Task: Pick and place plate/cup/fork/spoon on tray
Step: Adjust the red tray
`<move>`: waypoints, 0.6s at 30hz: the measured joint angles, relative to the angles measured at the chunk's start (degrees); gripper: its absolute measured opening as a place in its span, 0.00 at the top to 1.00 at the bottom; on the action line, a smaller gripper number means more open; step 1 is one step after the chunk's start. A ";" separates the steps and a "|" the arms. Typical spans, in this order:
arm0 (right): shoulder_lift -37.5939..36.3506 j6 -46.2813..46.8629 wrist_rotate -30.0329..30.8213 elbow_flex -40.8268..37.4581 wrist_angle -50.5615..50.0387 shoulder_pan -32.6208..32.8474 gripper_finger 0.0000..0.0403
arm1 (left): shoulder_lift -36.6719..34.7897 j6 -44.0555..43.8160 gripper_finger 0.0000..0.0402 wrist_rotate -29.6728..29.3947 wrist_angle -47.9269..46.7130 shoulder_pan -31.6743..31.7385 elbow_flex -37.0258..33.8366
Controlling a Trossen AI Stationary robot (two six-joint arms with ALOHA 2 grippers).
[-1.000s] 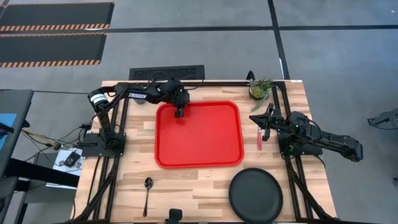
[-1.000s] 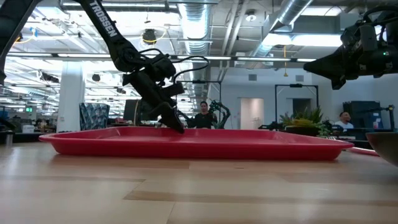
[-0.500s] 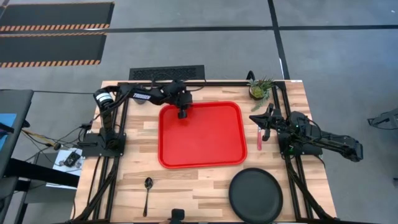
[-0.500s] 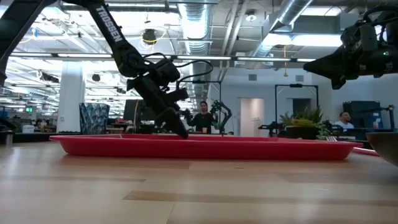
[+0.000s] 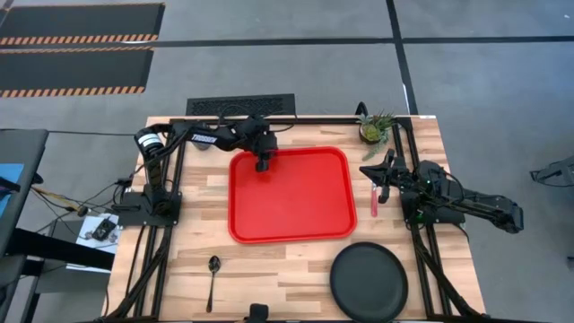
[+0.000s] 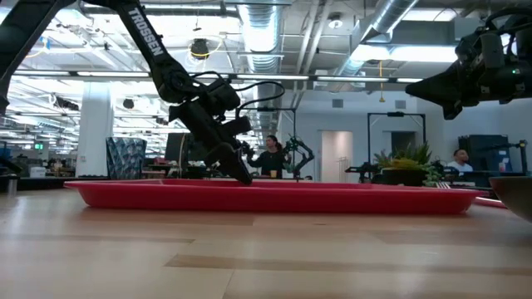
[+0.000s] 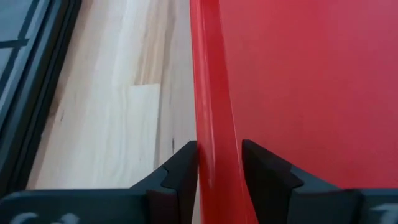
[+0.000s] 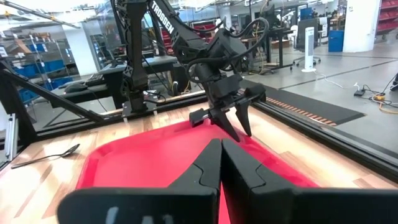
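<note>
The red tray (image 5: 289,195) lies in the middle of the table. My left gripper (image 5: 261,164) is at its far rim, near the far left corner, part open around the rim (image 7: 214,124). My right gripper (image 5: 384,184) is shut and empty, held above the table right of the tray, beside the pink fork (image 5: 374,199) that lies flat on the wood. The black plate (image 5: 369,282) rests at the near right. The dark spoon (image 5: 213,280) lies at the near left. The cup does not show plainly. My left gripper straddles the tray's far rim (image 7: 213,163), near the far left corner, with one finger (image 7: 183,171) outside the tray and one (image 7: 264,174) inside. The fingers come from above, slanting down from the table's left, and lie across the rim. The tray's bottom lies on the table (image 6: 266,199).
A small potted green plant (image 5: 377,127) stands at the far right corner. Black frame rails run along the table's left and right sides (image 5: 157,193) (image 5: 421,238). Bare wood shows between the spoon and the plate, near the front edge (image 5: 278,274).
My left gripper has gone a little toward the table's right edge, and has opened a little around the far rim. The tray has slid along the table to the right with it and stays flat. Over the last half second it has kept still.
</note>
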 joint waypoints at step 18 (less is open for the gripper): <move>0.00 0.00 -0.02 0.00 -0.02 0.02 0.92 | -0.04 10.55 0.95 -0.40 0.02 -0.09 -0.01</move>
